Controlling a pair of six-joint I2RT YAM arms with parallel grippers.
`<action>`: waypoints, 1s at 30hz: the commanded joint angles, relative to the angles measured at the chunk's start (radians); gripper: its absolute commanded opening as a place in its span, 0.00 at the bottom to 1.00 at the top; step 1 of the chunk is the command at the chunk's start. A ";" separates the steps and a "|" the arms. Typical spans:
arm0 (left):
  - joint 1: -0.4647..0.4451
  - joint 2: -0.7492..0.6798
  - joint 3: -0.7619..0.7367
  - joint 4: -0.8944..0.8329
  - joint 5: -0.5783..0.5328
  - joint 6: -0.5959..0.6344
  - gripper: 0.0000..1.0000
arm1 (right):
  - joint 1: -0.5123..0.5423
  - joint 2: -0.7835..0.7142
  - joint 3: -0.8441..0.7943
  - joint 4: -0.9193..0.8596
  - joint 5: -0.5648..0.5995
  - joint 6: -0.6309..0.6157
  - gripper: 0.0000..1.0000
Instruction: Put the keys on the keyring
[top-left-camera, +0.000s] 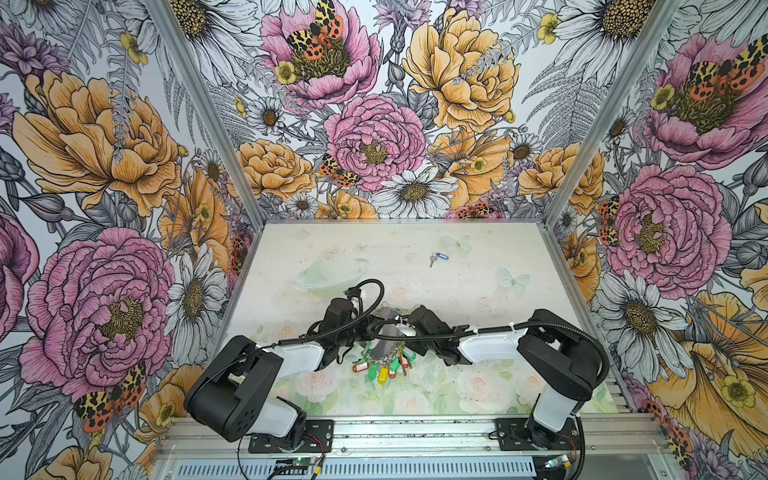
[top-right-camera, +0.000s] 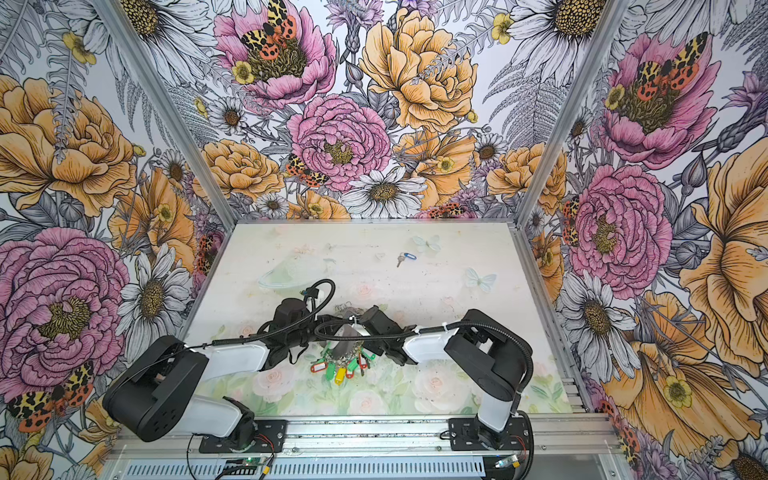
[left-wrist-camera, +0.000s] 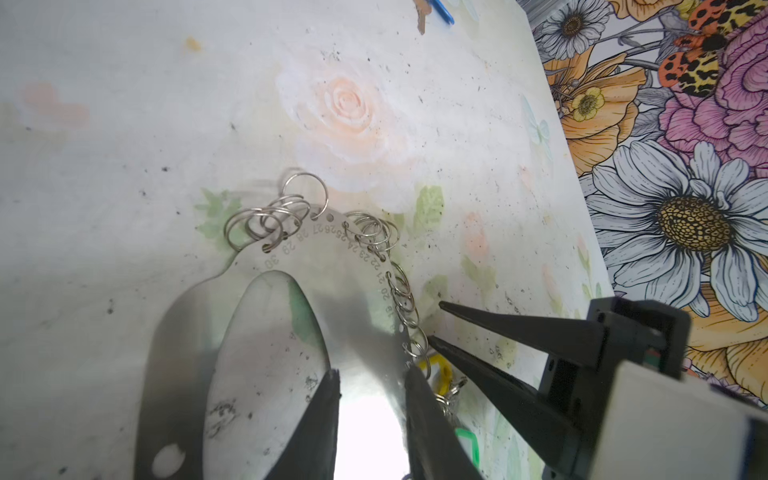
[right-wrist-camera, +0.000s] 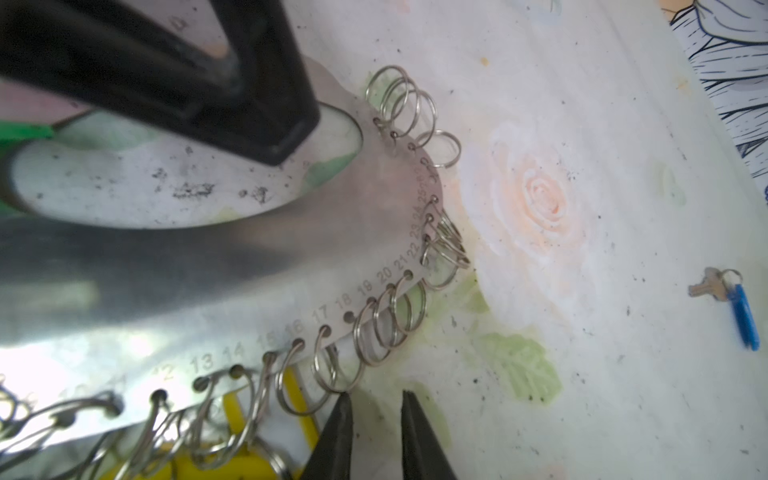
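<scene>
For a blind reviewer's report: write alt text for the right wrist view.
The right gripper, jaws slightly apart and empty, points at a small wire ring on the rim of the numbered metal keyring, with the left gripper part open above it. A blue-tagged key lies apart on the flower-printed table.

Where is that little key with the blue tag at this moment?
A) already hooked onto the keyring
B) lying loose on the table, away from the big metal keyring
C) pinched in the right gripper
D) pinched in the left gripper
B: in both top views the blue-tagged key lies by itself on the far part of the table, well apart from the keyring.
</scene>
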 joint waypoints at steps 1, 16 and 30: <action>0.009 0.024 0.028 0.022 0.031 -0.017 0.29 | -0.005 0.034 0.012 0.063 0.030 -0.039 0.23; 0.018 0.136 0.072 0.048 0.037 -0.005 0.28 | -0.014 0.001 0.003 0.070 -0.032 -0.102 0.29; 0.018 0.180 0.083 0.065 0.047 0.007 0.27 | -0.045 -0.063 -0.004 -0.008 -0.223 -0.175 0.29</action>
